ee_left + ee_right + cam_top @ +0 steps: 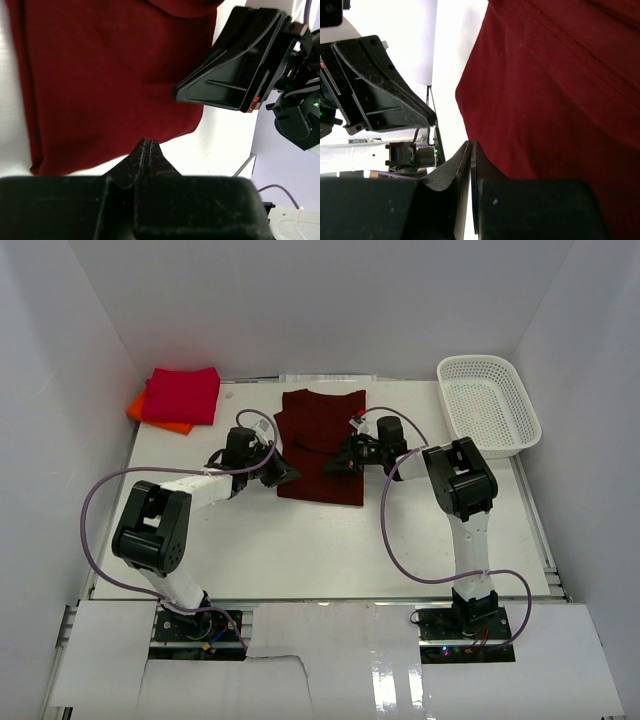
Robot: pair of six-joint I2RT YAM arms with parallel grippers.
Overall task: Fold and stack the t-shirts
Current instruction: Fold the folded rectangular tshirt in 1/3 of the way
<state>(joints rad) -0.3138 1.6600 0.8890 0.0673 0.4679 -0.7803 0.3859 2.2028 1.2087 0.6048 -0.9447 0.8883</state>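
Fingers of the left gripper (147, 150) are pressed together with no cloth visible between them. The tips sit over the maroon shirt (322, 445), inside its left edge. Fingers of the right gripper (470, 155) are likewise closed on nothing, their tips over the middle of the shirt. In the overhead view the two grippers face each other across the lower half of the shirt.

Maroon shirt: mid-table, lying flat, roughly rectangular, with creases across it. It looks partly folded, not yet a compact square. No neck label can be made out.

Crimson shirt (185, 392): folded, at the far left corner, resting on top of the orange shirt (145, 410), which shows only at the left and near edges. That reads as the stack already begun, placed well away from the working area so the centre is free for folding.

Mesh basket (485, 405): far right corner, nothing seen in it.

Judgement: closed, low fingers over the shirt suit smoothing the cloth or lining up for a fresh pinch. Next fold needs both sets of fingers opened and set onto matching edges, otherwise the fold skews.
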